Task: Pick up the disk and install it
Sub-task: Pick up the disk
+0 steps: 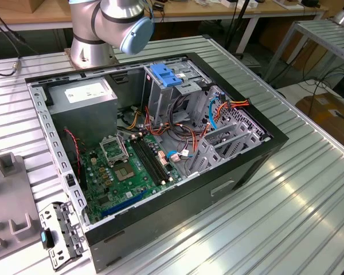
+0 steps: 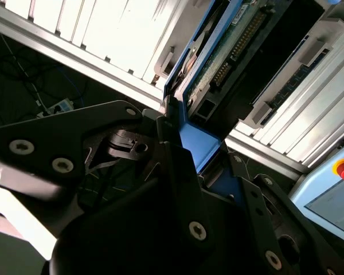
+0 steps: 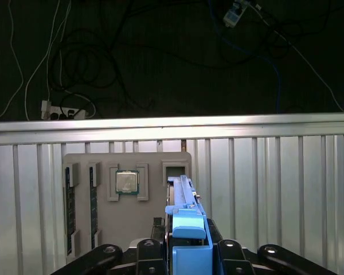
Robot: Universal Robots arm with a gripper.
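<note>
Ribbed aluminium tabletop (image 1: 286,189), glare streaks toward exterior view's right. Far side: wooden workbench (image 1: 23,17), cables hanging under it. Second slatted metal table (image 1: 327,34) far at exterior view's right. Cardboard box (image 1: 329,114) on pale floor (image 1: 292,91) near it. First wrist view: dark floor past table edge, loose cables (image 3: 86,74), white power strip (image 3: 57,109).

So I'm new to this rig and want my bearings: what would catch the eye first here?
The open computer case sits in the middle of the exterior view, its green motherboard exposed. In the first wrist view, the tool grips the disk on edge by its blue frame, with a grey tray holding a square silver chip beyond it.
</note>
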